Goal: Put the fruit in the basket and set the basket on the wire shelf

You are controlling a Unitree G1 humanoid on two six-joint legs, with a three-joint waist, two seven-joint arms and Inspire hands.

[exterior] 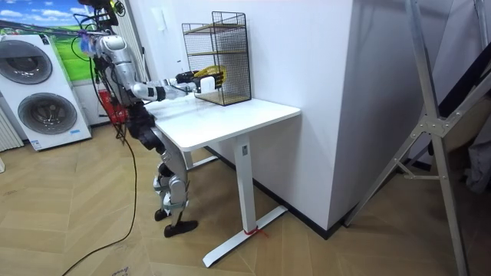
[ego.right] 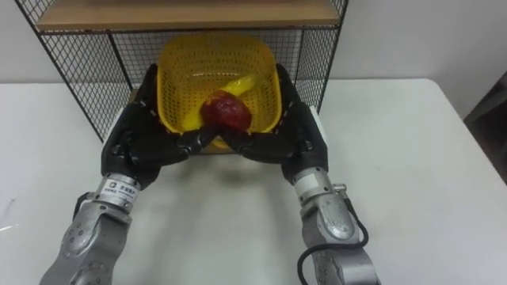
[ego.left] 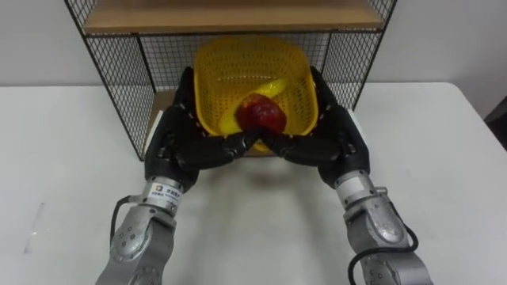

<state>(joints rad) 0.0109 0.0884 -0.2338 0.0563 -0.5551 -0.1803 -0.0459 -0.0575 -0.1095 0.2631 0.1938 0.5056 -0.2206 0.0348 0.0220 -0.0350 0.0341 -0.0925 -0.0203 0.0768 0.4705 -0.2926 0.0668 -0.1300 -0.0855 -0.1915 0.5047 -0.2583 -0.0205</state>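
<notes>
Left eye view: left hand and right hand fingers clasp basket within wire shelf opening.

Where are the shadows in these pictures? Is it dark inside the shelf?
Left eye view: a soft grey shadow lies on the white table just below the basket, which the left hand and right hand hold. The wire shelf is dimmer inside, under its wooden board. Room view: the light is even, and the floor is darker beneath the table.
</notes>
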